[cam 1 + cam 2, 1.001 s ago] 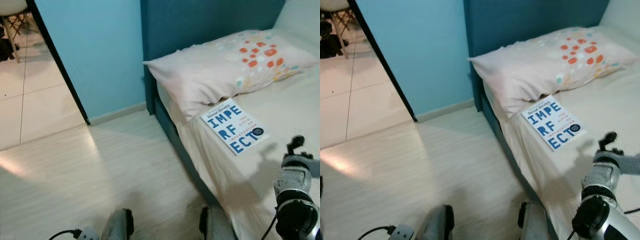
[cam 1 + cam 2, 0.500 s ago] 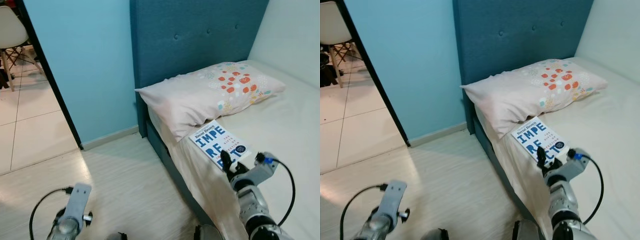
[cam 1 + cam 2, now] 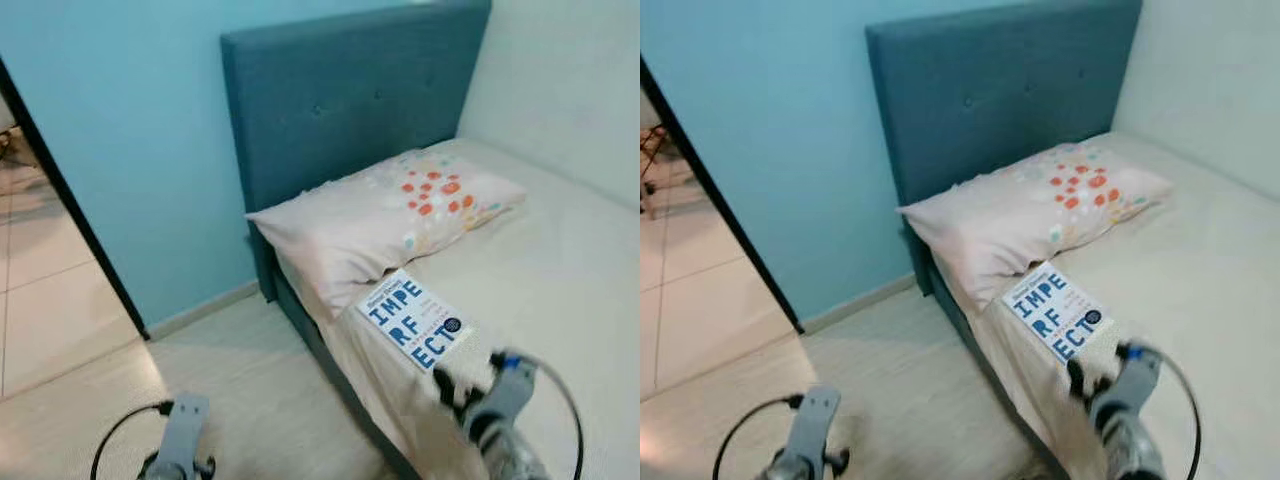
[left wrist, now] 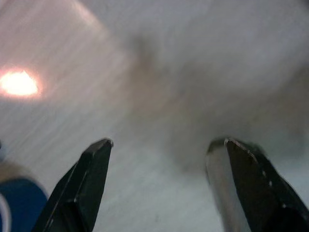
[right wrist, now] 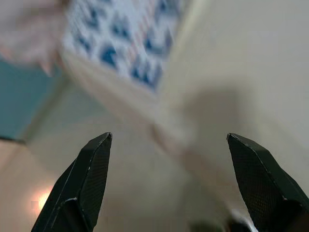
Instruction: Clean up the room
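One book (image 3: 414, 321) lies on the bed (image 3: 560, 290); we judge cleanup barely begun, our right tool (image 5: 169, 183) wide open, empty.

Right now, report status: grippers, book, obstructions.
Right gripper open, short of the book. Left gripper open, well above floor. Book flat on bed, against pillow. Nothing between.

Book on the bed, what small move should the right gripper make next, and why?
Probably ease the right gripper forward to the book. Its fingers are open with nothing between them, just short of the book, which lies flat by the pillow.
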